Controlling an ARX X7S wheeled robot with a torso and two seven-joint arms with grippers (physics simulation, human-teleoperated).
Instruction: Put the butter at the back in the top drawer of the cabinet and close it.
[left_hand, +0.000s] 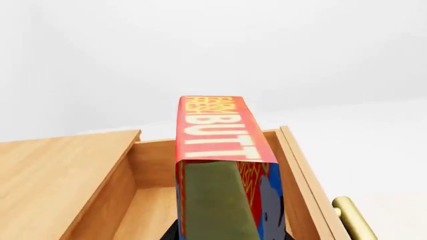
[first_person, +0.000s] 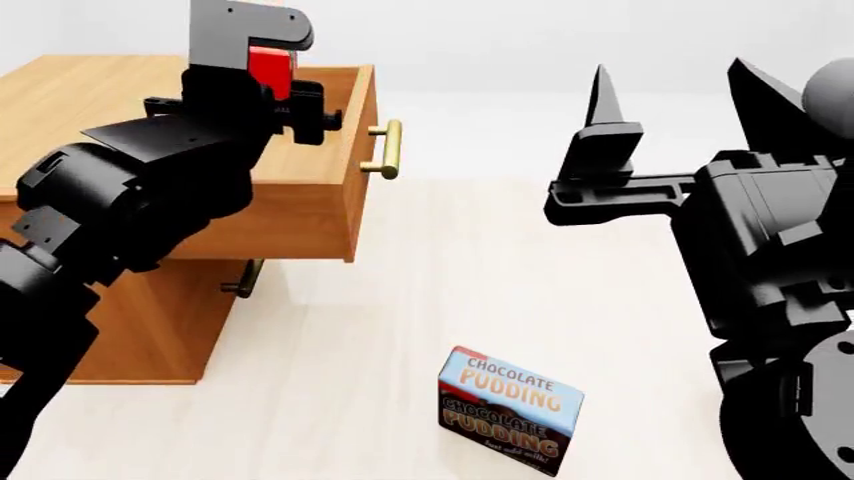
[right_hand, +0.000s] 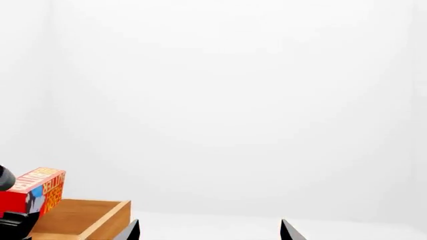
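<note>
The butter (left_hand: 223, 150), a red-and-orange box with yellow lettering, is held in my left gripper (first_person: 274, 75) above the pulled-out top drawer (left_hand: 150, 200) of the light-brown cabinet (first_person: 80, 90). In the head view only a red corner of the butter (first_person: 272, 62) shows between the fingers. It also shows in the right wrist view (right_hand: 37, 192), over the drawer (right_hand: 87, 217). The drawer's brass handle (first_person: 388, 150) faces right. My right gripper (first_person: 674, 100) is open and empty, raised well to the right of the cabinet, fingers pointing up.
A blue-and-brown Chocolate Pudding box (first_person: 510, 408) stands on the pale floor at front centre. A lower drawer handle (first_person: 246, 280) shows under the open drawer. The cabinet top (left_hand: 47, 175) lies beside the drawer.
</note>
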